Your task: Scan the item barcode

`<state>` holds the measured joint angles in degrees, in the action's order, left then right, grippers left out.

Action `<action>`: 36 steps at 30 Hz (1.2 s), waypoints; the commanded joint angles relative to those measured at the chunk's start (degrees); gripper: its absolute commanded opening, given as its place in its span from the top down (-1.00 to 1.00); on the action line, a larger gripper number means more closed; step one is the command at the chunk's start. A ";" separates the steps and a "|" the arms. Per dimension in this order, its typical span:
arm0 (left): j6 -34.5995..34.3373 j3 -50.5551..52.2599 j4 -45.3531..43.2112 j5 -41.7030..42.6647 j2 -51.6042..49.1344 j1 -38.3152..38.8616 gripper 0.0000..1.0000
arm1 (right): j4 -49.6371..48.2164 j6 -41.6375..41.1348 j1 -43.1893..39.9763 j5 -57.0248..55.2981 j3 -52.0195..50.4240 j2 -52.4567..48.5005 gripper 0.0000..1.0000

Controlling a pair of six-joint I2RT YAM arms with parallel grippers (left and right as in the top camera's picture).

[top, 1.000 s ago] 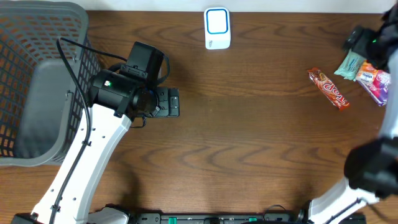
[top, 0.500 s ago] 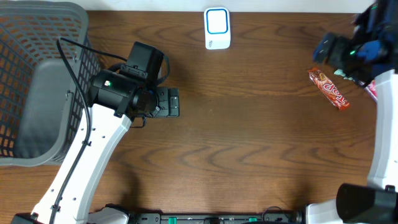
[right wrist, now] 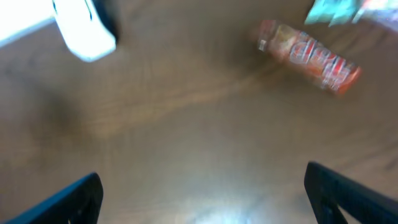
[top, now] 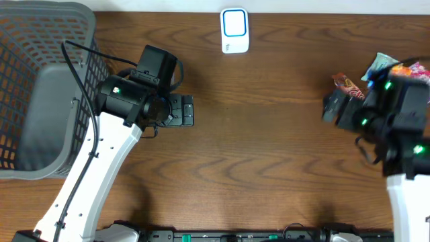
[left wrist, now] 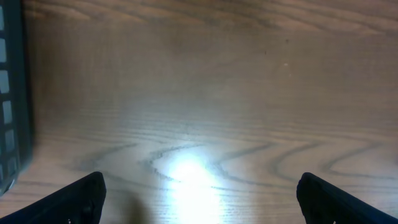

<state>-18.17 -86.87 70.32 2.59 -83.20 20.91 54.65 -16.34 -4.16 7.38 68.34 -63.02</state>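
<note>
The bar (right wrist: 309,56), a long red-orange wrapper with blurred print, lies flat on the table (top: 269,134) beside a teal packet (top: 380,62), ahead of the right gripper (right wrist: 202,196). The jaws of this gripper and of the left gripper (left wrist: 199,196) stand wide and empty.

a dark wooden table (top: 269,134) bears a grey mesh basket (top: 27,40) at the left, a white and blue scanner (top: 234,30) at the far edge, and a red snack bar (top: 346,83), green packet (top: 378,64) and pink packet (top: 416,69) close together on the right.
</note>
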 commanded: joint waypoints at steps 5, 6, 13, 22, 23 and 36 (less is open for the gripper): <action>-0.07 -0.35 0.17 -0.90 -0.07 0.00 -0.95 | -6.01 -2.05 0.85 9.51 -9.90 6.40 -0.98; -0.07 -0.35 0.17 -0.90 -0.07 0.00 -0.96 | -6.10 -2.08 0.85 9.64 -9.90 6.47 -0.99; -0.07 -0.35 0.17 -0.90 -0.07 0.00 -0.96 | -4.70 -2.08 0.85 9.73 -9.90 6.38 -0.98; -0.07 -0.35 0.17 -0.90 -0.07 0.00 -0.95 | 4.00 -0.76 0.83 11.47 -9.90 6.38 -0.98; -0.07 -0.35 0.17 -0.90 -0.07 0.00 -0.96 | 4.31 -0.76 0.83 10.62 -9.90 6.38 -0.97; -0.07 -0.35 0.17 -0.90 -0.07 0.00 -0.96 | 5.97 3.74 0.83 9.25 -9.90 6.34 -0.98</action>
<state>-18.17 -86.87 70.30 2.59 -83.20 20.88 60.60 -15.73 -3.73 17.10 58.48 -56.95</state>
